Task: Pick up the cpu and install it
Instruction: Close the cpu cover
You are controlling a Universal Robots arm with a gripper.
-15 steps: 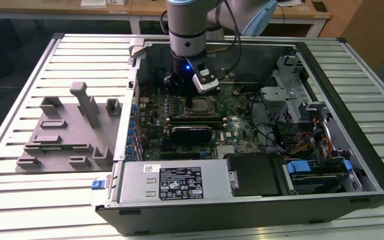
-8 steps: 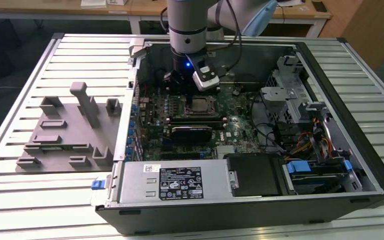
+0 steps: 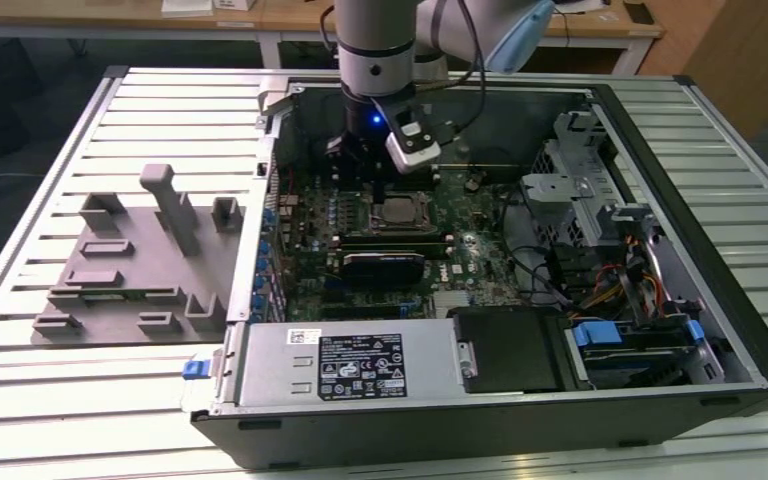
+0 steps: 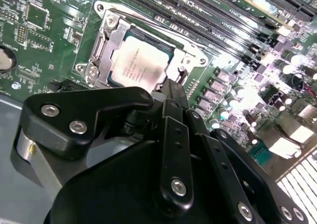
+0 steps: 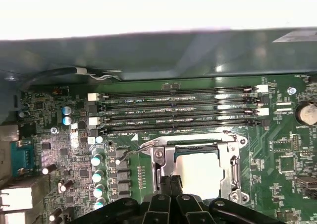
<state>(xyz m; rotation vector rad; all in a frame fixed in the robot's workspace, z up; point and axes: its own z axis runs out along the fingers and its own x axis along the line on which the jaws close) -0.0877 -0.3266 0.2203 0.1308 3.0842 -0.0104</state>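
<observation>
A small flat square cpu [image 3: 398,213] with a dull silver metal top lies seated in a square socket frame of bright stamped steel [image 4: 99,50] on the glossy green motherboard [image 3: 471,270], near the centre of the exterior view. The board sits in an open black sheet-metal computer case [image 3: 491,430], which lies on a ribbed pale aluminium surface [image 3: 37,400]. That view also takes in the smooth silver arm [image 3: 377,40] coming down from the upper middle of the frame, a matt grey moulded fixture with upright posts [image 3: 117,260] on the exterior view's left, and a grey metal box with a white label [image 3: 344,365] at the lower middle. In the second wrist view the cpu [image 4: 140,64] shows its pale lid with faint print, and the black matt pincer [image 4: 171,87] shows its linked bars and shiny screw heads. The first wrist view lays out long black memory slots [image 5: 173,110] and small silver-topped cylindrical capacitors [image 5: 96,159] beside the cpu [image 5: 198,174]. The pincer [image 3: 373,195] hangs straight above the socket, its slim fingers pressed together, the tips [image 5: 171,180] at the edge of the cpu. Whether they touch it I cannot tell.
</observation>
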